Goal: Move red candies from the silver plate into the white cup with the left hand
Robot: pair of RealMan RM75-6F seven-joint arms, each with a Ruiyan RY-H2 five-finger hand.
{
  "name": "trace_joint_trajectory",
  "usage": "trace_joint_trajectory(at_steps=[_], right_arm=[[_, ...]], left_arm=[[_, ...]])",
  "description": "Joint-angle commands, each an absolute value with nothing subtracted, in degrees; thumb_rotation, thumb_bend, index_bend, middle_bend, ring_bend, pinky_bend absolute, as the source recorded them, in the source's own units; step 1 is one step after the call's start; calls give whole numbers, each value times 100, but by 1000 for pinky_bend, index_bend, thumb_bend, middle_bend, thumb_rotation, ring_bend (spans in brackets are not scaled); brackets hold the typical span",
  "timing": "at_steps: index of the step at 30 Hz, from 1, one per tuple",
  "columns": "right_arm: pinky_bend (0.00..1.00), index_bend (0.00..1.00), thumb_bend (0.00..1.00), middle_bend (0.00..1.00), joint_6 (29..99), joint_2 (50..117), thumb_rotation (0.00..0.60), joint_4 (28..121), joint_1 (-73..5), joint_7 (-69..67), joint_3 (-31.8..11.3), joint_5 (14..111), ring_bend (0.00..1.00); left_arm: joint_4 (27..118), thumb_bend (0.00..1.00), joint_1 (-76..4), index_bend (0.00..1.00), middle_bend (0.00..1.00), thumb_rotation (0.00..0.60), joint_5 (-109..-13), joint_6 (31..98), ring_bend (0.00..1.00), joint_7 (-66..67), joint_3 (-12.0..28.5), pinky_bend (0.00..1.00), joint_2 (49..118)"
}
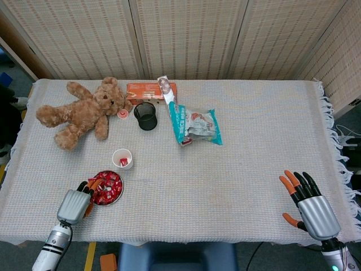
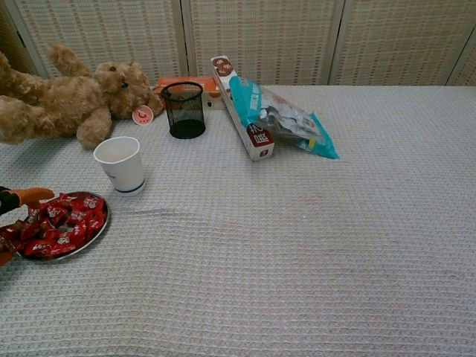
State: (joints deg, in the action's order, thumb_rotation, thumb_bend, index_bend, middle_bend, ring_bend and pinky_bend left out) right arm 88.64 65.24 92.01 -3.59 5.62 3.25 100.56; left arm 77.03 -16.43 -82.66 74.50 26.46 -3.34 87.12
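Reaching toward the silver plate (image 1: pixel 116 193), you are keeping your left robot hand (image 1: pixel 74 204) at the plate's near-left edge, with its orange-tipped fingers (image 1: pixel 90 184) lying over the rim and onto the heap of red candies (image 1: pixel 105 187). Whether those fingers are pinching a candy or only resting on the heap cannot be told from either view; the chest view is showing only an orange finger and the orange thumb at the picture's left border, just beside the candies.

The plate is sitting on the table (image 1: pixel 242 152) near its front left corner, and the white cup (image 1: pixel 122 158) is standing upright just behind it, apart from the plate, farther from your left robot hand than the candies are. One red candy (image 1: pixel 123 162) is lying inside the cup.

Your right robot hand (image 1: pixel 312 201) is hovering at the table's front right corner, well apart from everything, fingers spread and holding nothing.

Along the back of the table a brown teddy bear (image 1: pixel 82 112) is lying, with a black mesh pen cup (image 1: pixel 145 116), an orange box (image 1: pixel 150 91), a long narrow box (image 1: pixel 172 110) and a teal snack bag (image 1: pixel 198 126) to its right.
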Motion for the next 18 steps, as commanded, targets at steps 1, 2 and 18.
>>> trace_joint_trajectory(at_steps=[1,2,18], right_arm=[[0,0,68,0,8857,6526,600,9200,-360,568,321,10049,0],[0,0,67,0,8850,6528,600,9200,-362,570,320,10047,0],[0,0,67,0,8837,6528,600,9206,-360,570,301,10026,0]], left_arm=[[7652,351,-1615,126,213,600,-8250,7456,231,2654,-299,833,8750],[7639,350,-1609,136,220,600,-8253,7462,239,2653,-291,839,8758],[7649,351,-1620,219,269,600,-8138,7229,303,2782,-193,891,8790]])
